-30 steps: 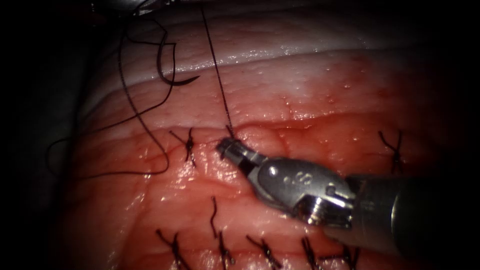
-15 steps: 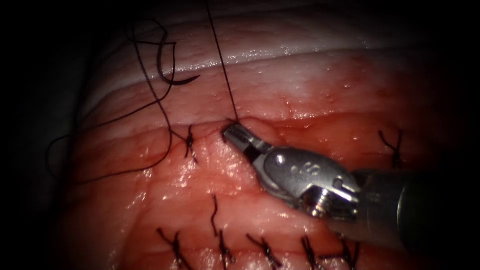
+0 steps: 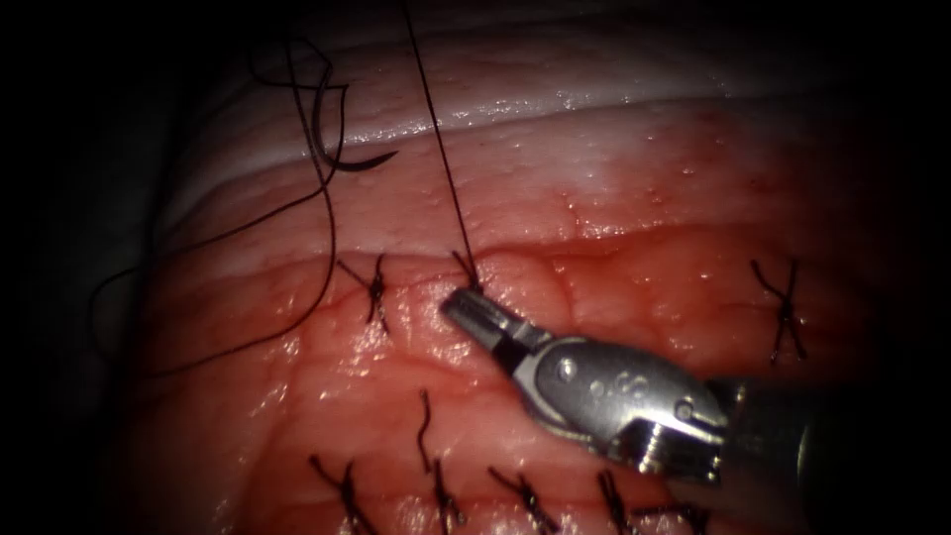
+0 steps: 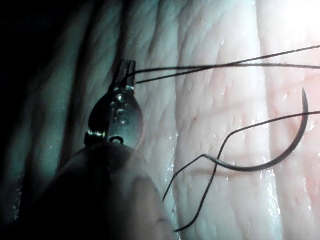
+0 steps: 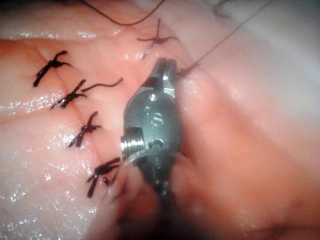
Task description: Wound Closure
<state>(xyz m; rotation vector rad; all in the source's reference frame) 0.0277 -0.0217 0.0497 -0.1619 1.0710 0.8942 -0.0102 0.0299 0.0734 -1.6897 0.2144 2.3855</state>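
Glistening tissue [image 3: 614,198] fills the background; the needle [image 3: 342,159] lies loose on it, upper left. Left claw [image 4: 125,70] clamps thread [image 3: 441,149]; right claw [image 3: 464,305] pinches thread at the stitch.

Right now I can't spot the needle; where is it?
The needle lies free on the tissue, upper left in the endoscope view, held by neither gripper, left of the taut thread.

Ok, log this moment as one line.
left tool: shut on thread | right tool: shut on thread at the cut | needle: free, lying on tissue
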